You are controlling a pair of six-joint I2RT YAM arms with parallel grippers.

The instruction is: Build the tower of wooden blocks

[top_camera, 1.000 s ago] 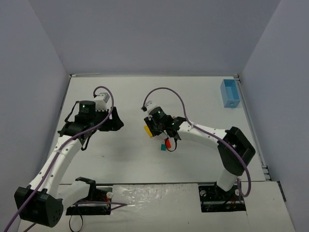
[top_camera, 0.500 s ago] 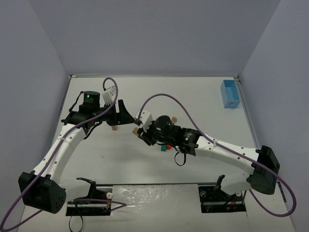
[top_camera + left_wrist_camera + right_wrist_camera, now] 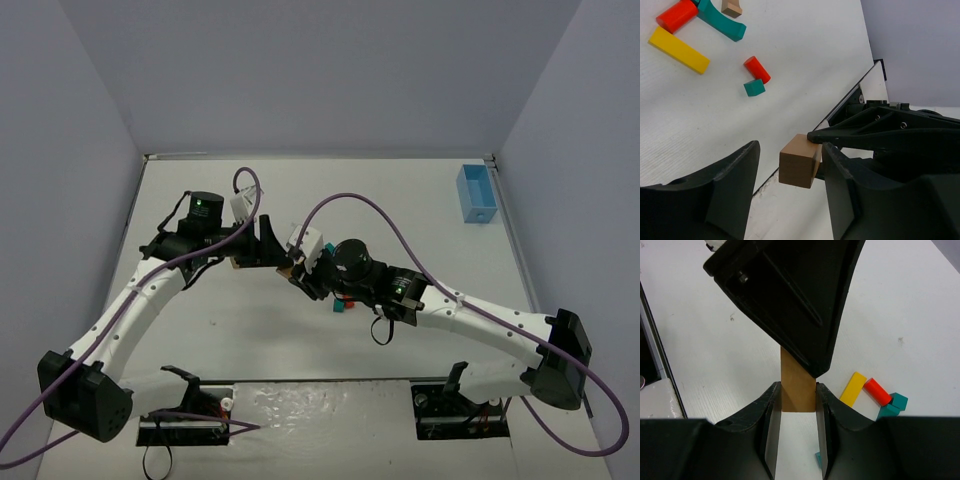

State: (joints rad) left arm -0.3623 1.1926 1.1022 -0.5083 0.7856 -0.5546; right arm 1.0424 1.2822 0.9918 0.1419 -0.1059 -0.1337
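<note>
1. The two arms meet above the middle of the white table (image 3: 200, 330), and one tan block (image 3: 798, 162) hangs in the air between them.
2. The right gripper (image 3: 796, 395) pinches this tan block, with a finger flat against each of two opposite sides.
3. The left gripper (image 3: 270, 245) is spread around the same block. Its fingers (image 3: 735, 185) flank the block without clamping it. A clear gap shows on one side, and the other finger is almost touching.
4. No tower stands yet. The other pieces lie loose on the table under the right arm: a yellow bar (image 3: 679, 50), a teal arch (image 3: 720, 22), two red cylinders (image 3: 757, 69), a teal cube (image 3: 754, 87) and a second small tan piece (image 3: 732, 7).
5. This looks like a handover of the base block from the right gripper to the left.
6. To do it well, the left gripper should first centre itself so both fingers reach the block together. Otherwise the nearer finger would push the block askew inside the right gripper's pinch.
7. The left fingers should close on the faces the right gripper leaves free, clear of the right fingertips.
8. The right gripper should let go only once the left has a firm hold, then back straight off so the block is not dragged or twisted.
</note>
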